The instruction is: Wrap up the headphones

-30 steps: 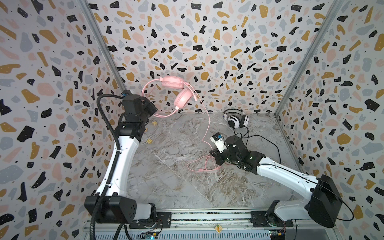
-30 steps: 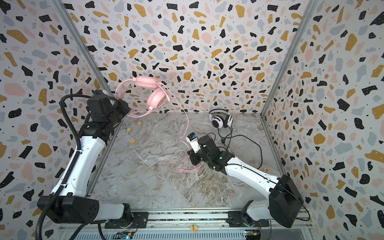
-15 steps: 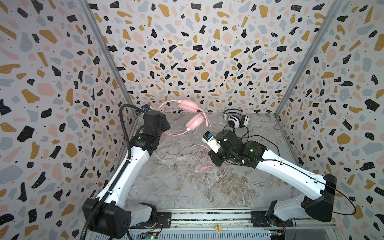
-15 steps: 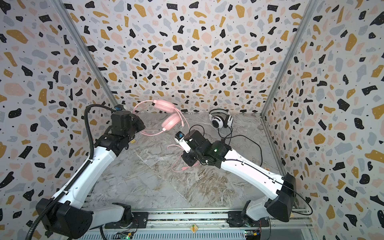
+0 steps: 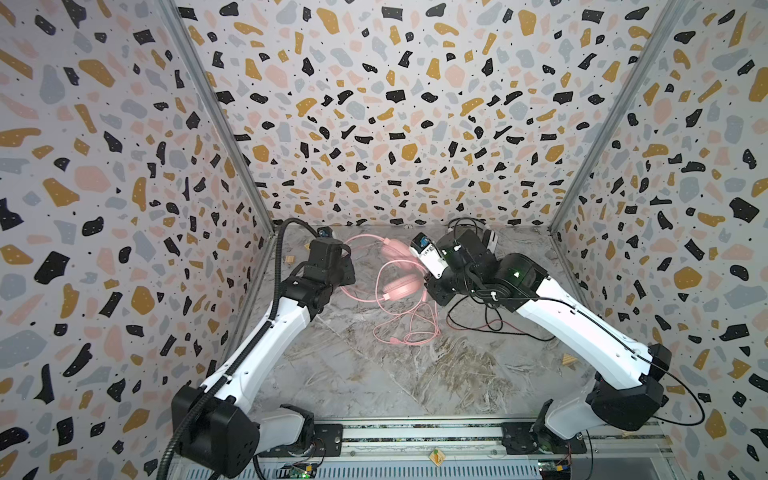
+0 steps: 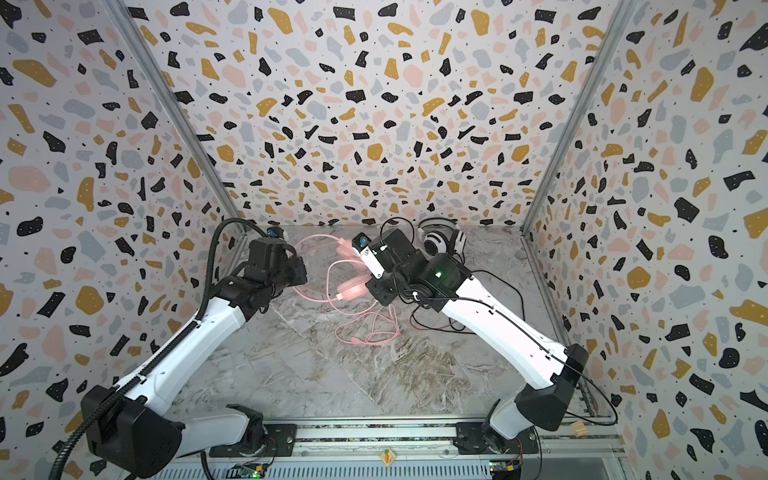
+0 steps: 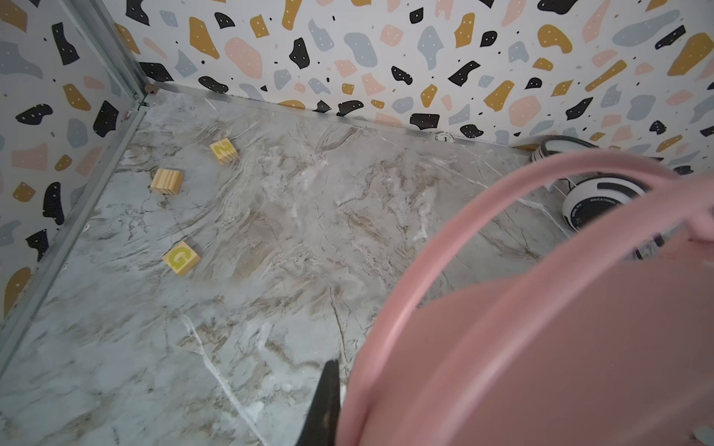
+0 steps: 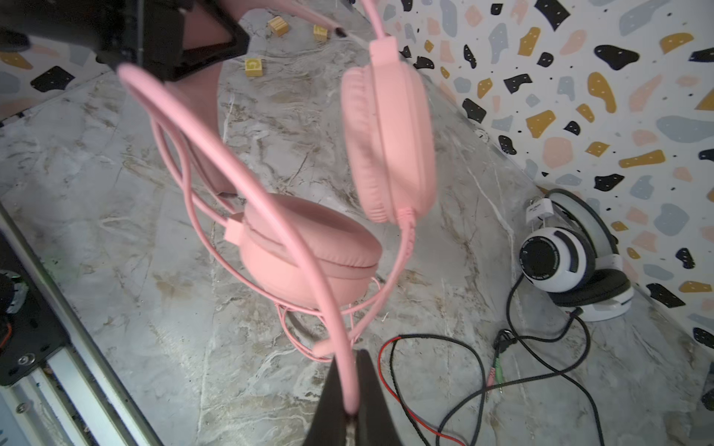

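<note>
Left pincer grips pink headset, apparently | right pincer pinches its cable | I want cable taut, loops tight.

We see bright, even light in all the pictures. Shadows are faint and sit right under things, so the light comes from above. In both top views the white right arm shines so much that it looks washed out, and the walls lean outward near the edges. In the left wrist view the pink headset is right by the lens and is one big fuzzy blur. In the right wrist view the pink cable looks soft and smeared, but the white-and-black headset looks sharp.
</note>
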`<state>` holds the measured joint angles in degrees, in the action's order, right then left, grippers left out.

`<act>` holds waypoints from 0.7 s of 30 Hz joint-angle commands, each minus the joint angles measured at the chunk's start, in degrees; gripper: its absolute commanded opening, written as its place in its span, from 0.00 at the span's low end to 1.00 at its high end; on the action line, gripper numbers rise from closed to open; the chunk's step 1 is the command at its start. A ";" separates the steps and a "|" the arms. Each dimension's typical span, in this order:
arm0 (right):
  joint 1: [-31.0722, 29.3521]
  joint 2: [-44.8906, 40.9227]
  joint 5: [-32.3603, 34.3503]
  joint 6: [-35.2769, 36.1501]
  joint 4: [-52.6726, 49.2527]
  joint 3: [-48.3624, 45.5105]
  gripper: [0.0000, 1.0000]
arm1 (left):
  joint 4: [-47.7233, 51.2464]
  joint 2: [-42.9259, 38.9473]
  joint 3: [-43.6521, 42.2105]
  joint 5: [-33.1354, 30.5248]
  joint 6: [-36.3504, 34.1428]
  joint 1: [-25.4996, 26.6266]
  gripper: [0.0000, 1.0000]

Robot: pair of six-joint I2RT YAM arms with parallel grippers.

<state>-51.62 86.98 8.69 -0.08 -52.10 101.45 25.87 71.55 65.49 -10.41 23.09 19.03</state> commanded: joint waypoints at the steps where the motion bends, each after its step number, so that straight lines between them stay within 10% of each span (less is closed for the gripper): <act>1: 2.55 -2.17 0.68 0.35 -2.79 0.33 0.05 | -4.30 -3.37 0.54 4.61 -1.46 -0.01 0.00; 21: 13.93 -4.25 -9.39 -0.07 11.60 -8.91 0.05 | 1.03 -2.05 3.60 24.86 -8.23 -0.28 0.00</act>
<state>-39.22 85.86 2.11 0.10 -44.91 93.10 29.69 70.72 66.22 8.03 15.11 19.00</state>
